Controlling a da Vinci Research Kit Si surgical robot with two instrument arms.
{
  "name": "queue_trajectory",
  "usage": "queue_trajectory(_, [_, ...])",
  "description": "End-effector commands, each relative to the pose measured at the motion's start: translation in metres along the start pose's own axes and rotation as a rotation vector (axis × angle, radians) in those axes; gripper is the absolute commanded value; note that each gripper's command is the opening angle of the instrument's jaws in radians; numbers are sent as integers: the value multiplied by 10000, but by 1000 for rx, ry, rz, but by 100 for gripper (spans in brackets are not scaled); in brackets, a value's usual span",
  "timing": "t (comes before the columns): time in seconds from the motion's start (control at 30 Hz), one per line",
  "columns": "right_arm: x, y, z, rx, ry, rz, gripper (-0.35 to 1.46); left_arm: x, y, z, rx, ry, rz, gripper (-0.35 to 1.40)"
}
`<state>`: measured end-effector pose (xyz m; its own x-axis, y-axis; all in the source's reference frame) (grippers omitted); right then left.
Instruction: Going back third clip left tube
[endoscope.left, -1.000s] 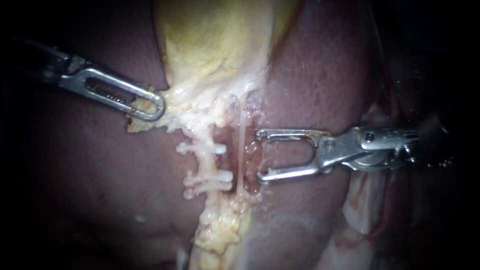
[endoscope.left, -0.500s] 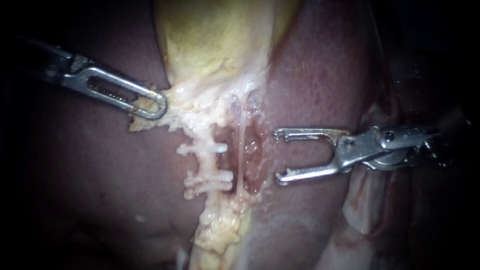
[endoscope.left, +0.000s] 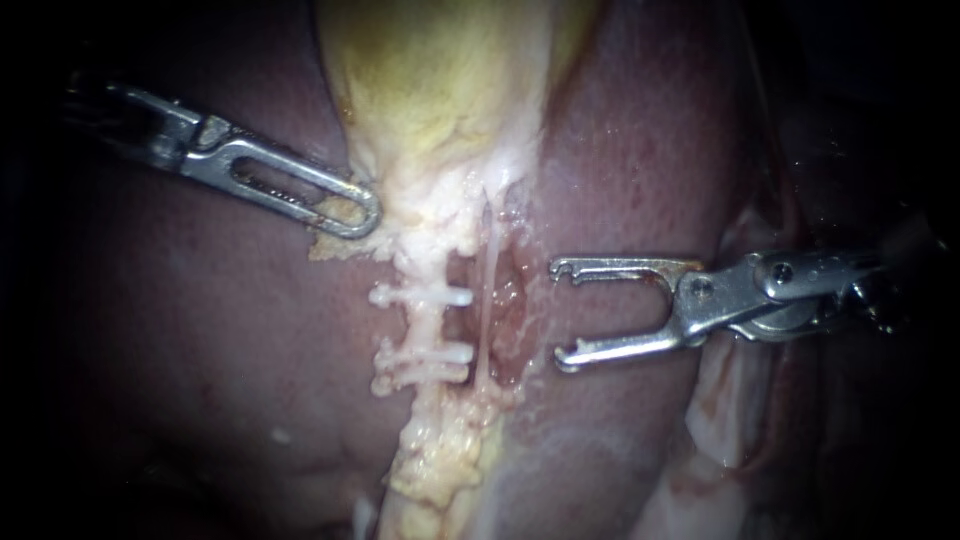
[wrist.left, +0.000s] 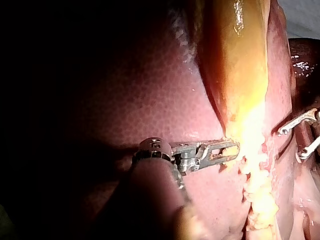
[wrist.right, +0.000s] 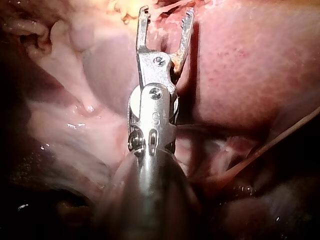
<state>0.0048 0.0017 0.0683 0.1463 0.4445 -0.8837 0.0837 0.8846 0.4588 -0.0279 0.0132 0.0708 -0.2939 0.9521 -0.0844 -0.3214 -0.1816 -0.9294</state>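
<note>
The left tube (endoscope.left: 425, 325) is a whitish cord running down from the yellow gallbladder (endoscope.left: 440, 80). White clips cross it: one (endoscope.left: 422, 296) higher up, two (endoscope.left: 422, 364) close together lower down. The thin right tube (endoscope.left: 486, 300) runs just beside it. My left instrument (endoscope.left: 360, 214) has its jaws shut on a flap of tissue at the gallbladder's lower edge, as the left wrist view (wrist.left: 226, 150) also shows. My right instrument (endoscope.left: 558, 314) stands to the right of both tubes, jaws open and empty; the right wrist view (wrist.right: 166, 12) shows the same gap.
Dark red liver (endoscope.left: 200, 330) lies on both sides of the tubes. Lumpy yellow fat (endoscope.left: 440, 450) continues below the clips. Pale folded tissue (endoscope.left: 730, 400) lies under my right instrument's shaft. In the left wrist view my right instrument's open jaws (wrist.left: 304, 136) show beyond the gallbladder (wrist.left: 240, 60).
My right instrument drew back to the right, away from the tubes, jaws staying open, then held still. My left instrument shifted right with its tissue, and the clipped tube now runs straighter.
</note>
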Motion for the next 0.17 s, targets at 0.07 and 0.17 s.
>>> queue_trajectory(0.07, [0,0,0,0,0,0,50,0,0,0,0,-1,0,-35])
queue_trajectory(0.17, [2,-3,1,6,1,0,50,-2,0,-3,-1,-2,0,-35])
